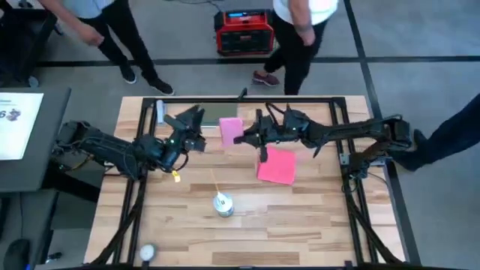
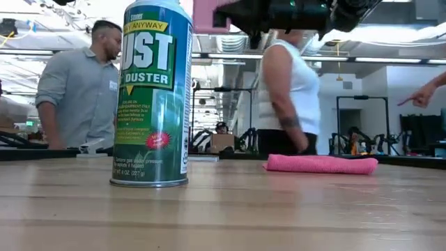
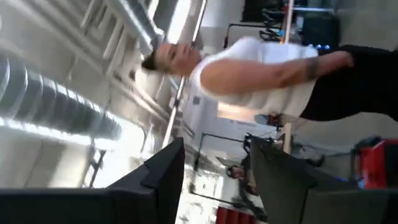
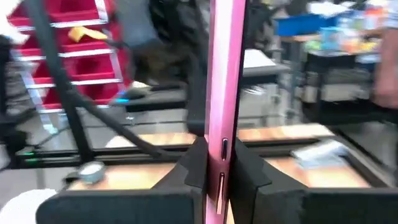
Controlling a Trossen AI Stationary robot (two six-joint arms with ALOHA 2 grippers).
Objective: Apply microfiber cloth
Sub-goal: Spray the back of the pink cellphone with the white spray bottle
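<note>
Right claw (image 1: 251, 137) is pinching the phone (image 4: 225, 93) edge-on between its two fingers, the slim pink edge standing up between the dark pads in the right wrist view. It is hanging above the surface (image 1: 315, 225), up near twelve o'clock of the board's middle, with the phone showing as a pink slab (image 1: 230, 131) at the claw's nine o'clock side in the high view.

The cloth (image 1: 277, 166) is lying flat on the wood, a pinkish-red square at about five o'clock from the right claw, below it and apart from it. In the low view it is sitting as a low folded pink strip (image 2: 320, 164) on the surface, with nothing resting on it.

The green pad (image 1: 221, 112) is lying at twelve o'clock of the phone, against the far frame. The duster can (image 1: 223, 204) is standing upright at about seven o'clock from the cloth, well apart from it, and is filling the near left of the low view (image 2: 152, 94).

Left claw (image 1: 191, 124) is waiting at nine o'clock of the phone, lifted off the surface, its fingers spread with open air between them in the left wrist view (image 3: 214, 180).

People are standing beyond the far edge of the surface (image 2: 289, 90).
</note>
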